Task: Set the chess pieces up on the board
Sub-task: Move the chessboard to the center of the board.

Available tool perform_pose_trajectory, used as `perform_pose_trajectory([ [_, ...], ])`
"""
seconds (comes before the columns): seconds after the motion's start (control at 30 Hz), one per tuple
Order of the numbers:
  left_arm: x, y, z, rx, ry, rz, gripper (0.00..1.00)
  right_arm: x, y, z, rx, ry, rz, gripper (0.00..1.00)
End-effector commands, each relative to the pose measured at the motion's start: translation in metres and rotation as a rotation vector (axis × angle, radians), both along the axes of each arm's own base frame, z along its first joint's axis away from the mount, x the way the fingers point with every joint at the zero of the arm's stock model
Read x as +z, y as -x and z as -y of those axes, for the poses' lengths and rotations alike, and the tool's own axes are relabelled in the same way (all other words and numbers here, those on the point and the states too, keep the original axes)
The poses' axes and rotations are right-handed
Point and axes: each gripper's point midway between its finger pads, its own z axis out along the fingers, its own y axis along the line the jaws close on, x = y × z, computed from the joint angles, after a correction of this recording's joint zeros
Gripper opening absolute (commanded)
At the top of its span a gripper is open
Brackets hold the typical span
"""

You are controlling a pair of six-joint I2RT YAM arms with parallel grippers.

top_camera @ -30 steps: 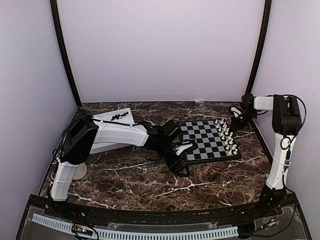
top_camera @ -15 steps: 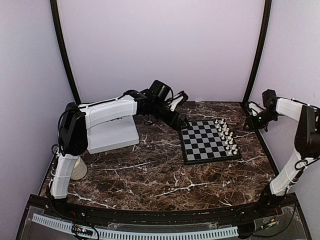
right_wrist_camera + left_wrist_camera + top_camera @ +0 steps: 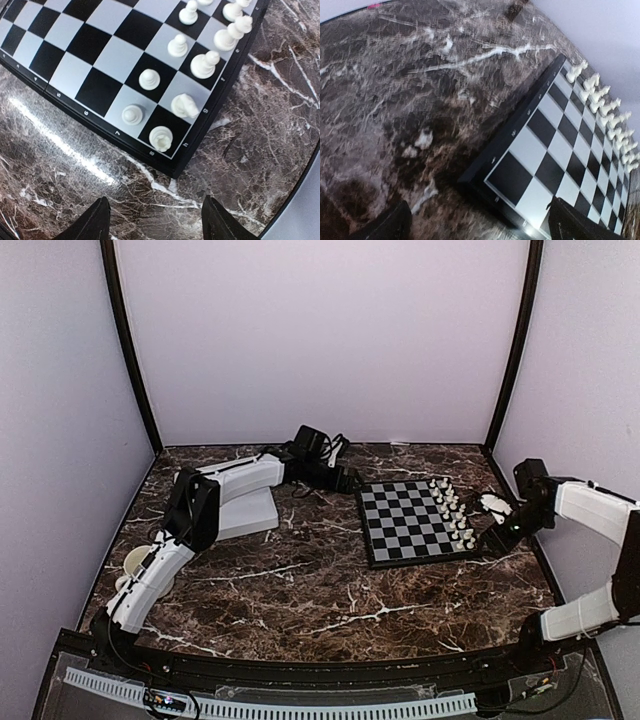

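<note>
The board [image 3: 410,525] lies right of the table's middle, with black and silver checks and a thin black rim. Several white chess pieces [image 3: 452,510] stand in two rows along its right side. My left gripper [image 3: 348,480] hovers open at the board's far left corner; in the left wrist view that corner of the board [image 3: 520,145] lies between the spread fingers, nothing held, and the white pieces [image 3: 602,107] line the far side. My right gripper [image 3: 497,533] is open over bare marble just off the near right corner of the board [image 3: 90,60], by a white rook [image 3: 161,138].
A white tray [image 3: 250,515] sits left of the board, mostly under my left arm. A small round white thing [image 3: 134,562] lies at the table's left edge. The pale wall [image 3: 300,210] stands close to the right gripper.
My left arm swung from the board's near left side to the back, ending at its far left corner. The right arm came forward from the back right corner, and its jaws opened.
</note>
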Motion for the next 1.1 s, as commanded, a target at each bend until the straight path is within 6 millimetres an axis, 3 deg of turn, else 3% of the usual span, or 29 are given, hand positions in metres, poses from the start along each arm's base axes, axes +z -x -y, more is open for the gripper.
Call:
perform_pose_trajectory([
  [0.0, 0.039, 0.015, 0.027, -0.093, 0.136, 0.005, 0.99, -0.015, -0.002, 0.006, 0.012, 0.068, -0.006, 0.64],
  [0.17, 0.015, 0.030, 0.037, -0.148, 0.173, -0.081, 0.99, -0.030, -0.007, 0.009, -0.022, 0.072, -0.030, 0.67],
  [0.33, 0.008, 0.031, 0.039, -0.153, 0.172, -0.078, 0.99, -0.047, -0.005, 0.016, -0.051, 0.104, -0.060, 0.67],
  [0.63, 0.020, -0.004, 0.028, 0.037, 0.168, 0.027, 0.99, -0.060, -0.009, 0.021, -0.091, 0.122, -0.067, 0.67],
  [0.83, 0.025, -0.012, 0.041, 0.053, 0.287, 0.023, 0.99, -0.065, -0.011, 0.022, -0.099, 0.129, -0.067, 0.67],
  [1.07, 0.007, 0.015, 0.066, -0.095, 0.394, -0.060, 0.99, -0.063, -0.015, 0.022, -0.107, 0.124, -0.062, 0.66],
])
